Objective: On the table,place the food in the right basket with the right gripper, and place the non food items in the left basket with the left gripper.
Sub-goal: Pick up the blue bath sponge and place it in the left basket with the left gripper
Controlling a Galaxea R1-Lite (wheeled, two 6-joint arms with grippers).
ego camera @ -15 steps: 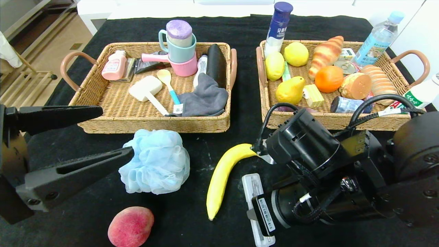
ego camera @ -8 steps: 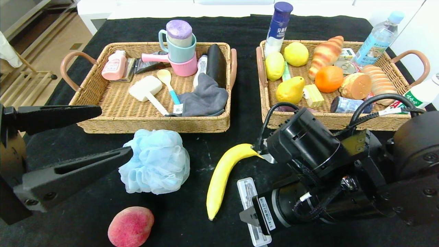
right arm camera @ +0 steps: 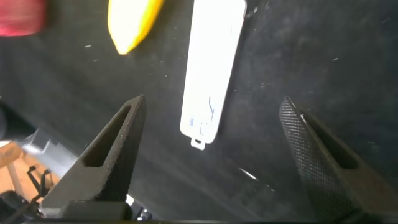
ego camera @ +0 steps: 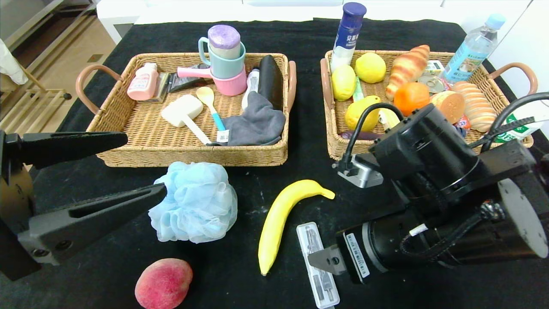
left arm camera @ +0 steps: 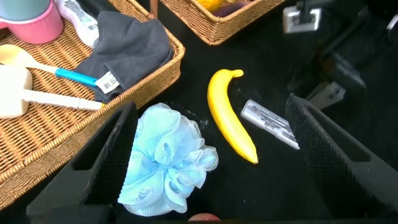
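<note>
On the black table [ego camera: 240, 266], my left gripper [ego camera: 143, 165] stands open beside the light-blue bath pouf [ego camera: 195, 204], which lies by one finger [left arm camera: 118, 146] in the left wrist view. My right gripper [right arm camera: 211, 102] hangs open over the compass case [right arm camera: 211, 68], not touching it; one of its fingers [ego camera: 328, 259] shows above the case [ego camera: 315, 244]. The banana [ego camera: 283, 219] lies between pouf and case, the peach [ego camera: 164, 283] at the front. The pear [ego camera: 360, 113] lies in the right basket [ego camera: 334, 148]. The jar is hidden behind the right arm.
The left basket [ego camera: 188, 158] holds cups, a grey cloth, a brush and bottles. The right basket is packed with lemons, an orange, bread and bottles. The right arm's bulk [ego camera: 429, 171] covers that basket's front edge. Bare cloth lies between the baskets.
My right gripper has opened above the compass case, which shifted slightly left. The right arm rose a little and shifted slightly. The left arm has not moved.
</note>
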